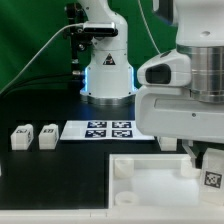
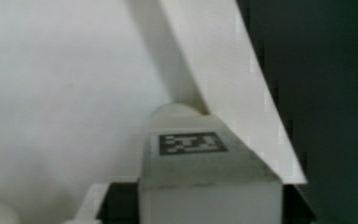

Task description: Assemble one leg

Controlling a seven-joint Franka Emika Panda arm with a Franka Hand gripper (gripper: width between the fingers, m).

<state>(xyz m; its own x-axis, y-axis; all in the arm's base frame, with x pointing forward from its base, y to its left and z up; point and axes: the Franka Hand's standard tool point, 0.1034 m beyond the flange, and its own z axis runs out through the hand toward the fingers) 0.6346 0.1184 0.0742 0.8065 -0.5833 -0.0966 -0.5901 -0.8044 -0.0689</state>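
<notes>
holding small white chunky plastic leg (image 1: 212, 172) with marker tag, clenched in jaws, above large white square tray-like part (image 1: 150, 180) on black desk (image 1: 50, 185); next, probably turning it to screw it into corner socket.

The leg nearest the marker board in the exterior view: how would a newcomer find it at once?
Start at the marker board, the flat white strip with four tags lying before the robot base. Two small white blocks stand to its left in the exterior view. The leg is the one next to the board, close to but not touching it; its twin stands farther out, toward the table's edge.
</notes>
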